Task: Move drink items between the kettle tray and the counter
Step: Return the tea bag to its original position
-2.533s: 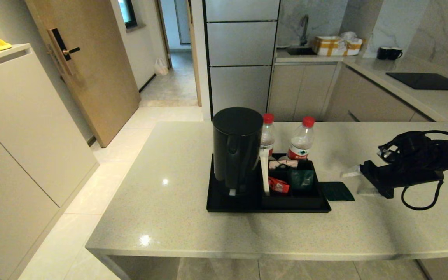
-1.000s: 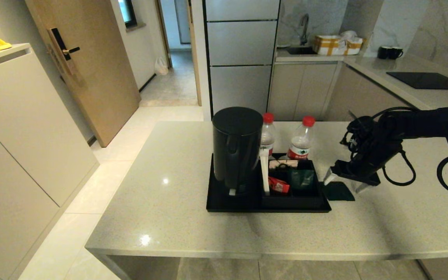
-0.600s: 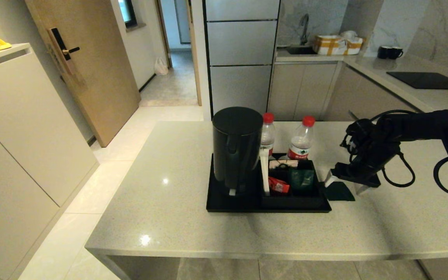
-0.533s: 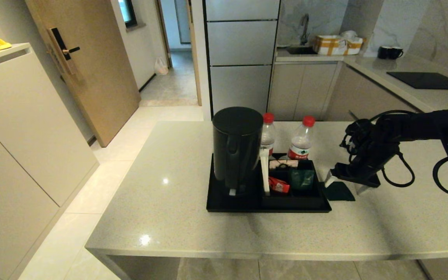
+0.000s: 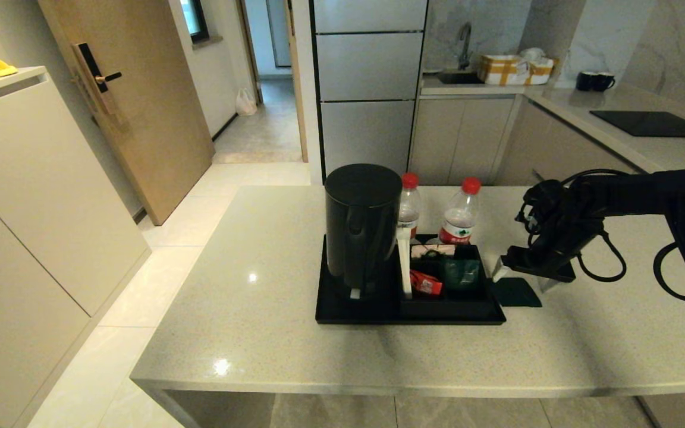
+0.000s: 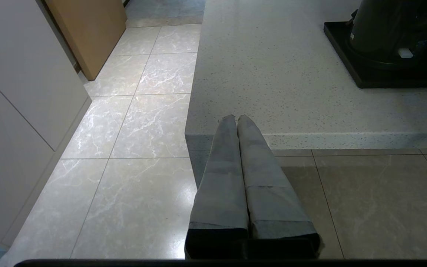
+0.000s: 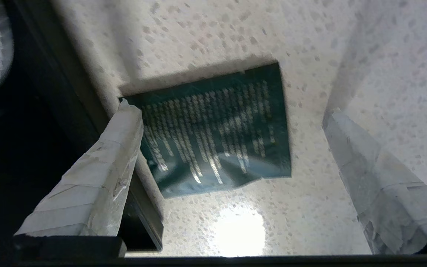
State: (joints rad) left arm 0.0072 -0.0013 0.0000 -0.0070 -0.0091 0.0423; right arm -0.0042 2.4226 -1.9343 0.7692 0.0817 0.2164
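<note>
A flat dark green packet [image 5: 516, 292] lies on the beige counter [image 5: 259, 297], just right of the black kettle tray [image 5: 330, 315]. My right gripper [image 5: 518, 276] hovers open right over the packet [image 7: 217, 129], one finger [image 7: 98, 178] by the tray's edge, the other finger [image 7: 369, 178] over bare counter. On the tray stand the black kettle [image 5: 360, 226] and a divided sachet box [image 5: 446, 279]. Two red-capped bottles [image 5: 409, 205] [image 5: 460, 214] stand at its back. My left gripper [image 6: 237, 118] is shut and parked in front of the counter's front left corner.
The sachet box holds a red sachet [image 5: 427, 283] and a green packet [image 5: 461, 273]. A white strip stands beside the box. Bare counter [image 5: 586, 333] spreads right of and in front of the tray. Floor tiles [image 6: 124, 129] lie left of the counter.
My right gripper has swung in from the right over the green packet, creeping slightly left in the last half second. The packet, tray items and left arm have not moved.
</note>
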